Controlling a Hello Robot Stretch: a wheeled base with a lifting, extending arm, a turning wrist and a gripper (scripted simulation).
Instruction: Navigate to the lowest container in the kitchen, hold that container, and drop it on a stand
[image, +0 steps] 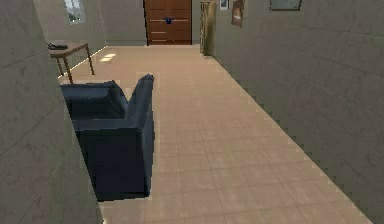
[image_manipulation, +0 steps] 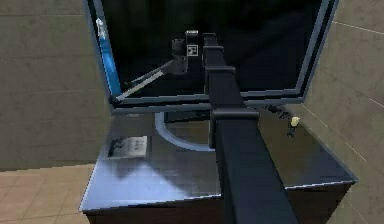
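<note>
Even, soft daylight along tiled floor (image: 230, 130); bright patch on it near window (image: 73, 10). Dimmer in arm side view: dark television screen (image_manipulation: 250, 50), pale sheen across glossy TV stand (image_manipulation: 150, 175).

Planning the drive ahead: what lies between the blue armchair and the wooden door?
Bare tiled floor lies between the armchair and the door, as the forward view shows.

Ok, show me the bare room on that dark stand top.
Bare: the stand front, nearer than the flat light item; also right of the arm, toward the right edge. Crowded: the back, around the television foot and a small pale object.
</note>
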